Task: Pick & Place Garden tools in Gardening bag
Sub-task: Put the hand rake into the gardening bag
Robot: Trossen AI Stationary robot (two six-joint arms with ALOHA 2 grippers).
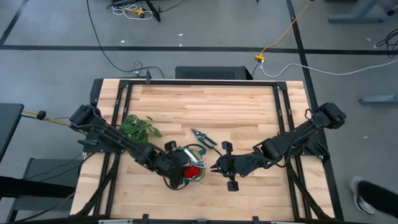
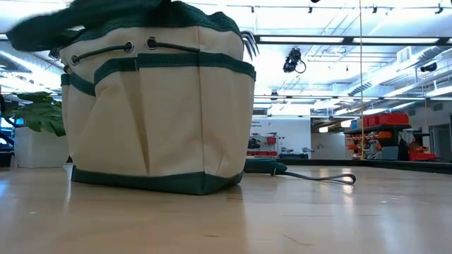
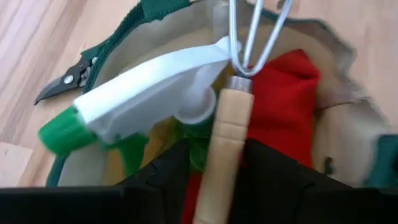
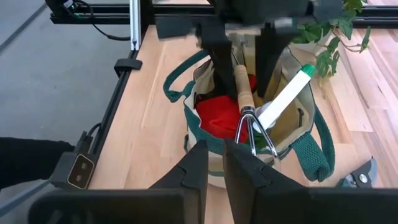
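One hand rake we're about to clamp by its stiff wooden handle with left gripper over gardening bag; right gripper hovering nearly closed, empty.

- The high view looked straight down on the whole table from far above.
- The low view sat at tabletop height, very near the gardening bag, facing the room.
- The left wrist view looked closely into the bag's opening.
- The right wrist view faced the same bag from slightly farther away.
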